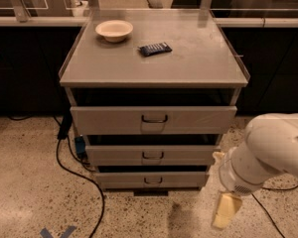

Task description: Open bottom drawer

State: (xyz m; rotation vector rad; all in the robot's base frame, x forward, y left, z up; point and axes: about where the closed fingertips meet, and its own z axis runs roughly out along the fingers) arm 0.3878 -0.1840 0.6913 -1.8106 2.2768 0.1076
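The bottom drawer (151, 180) is the lowest and narrowest grey front of the cabinet, with a small dark loop handle (152, 181). It looks shut. Above it are the middle drawer (152, 155) and the wide top drawer (153, 119). My gripper (224, 211) hangs from the white arm (268, 152) at the lower right, low over the floor. It is to the right of the bottom drawer and in front of it, apart from it. It holds nothing that I can see.
A cream bowl (114, 29) and a dark blue packet (155, 48) lie on the cabinet top (188, 58). Black cables (77, 170) run over the speckled floor at the left and right. Dark counters stand behind.
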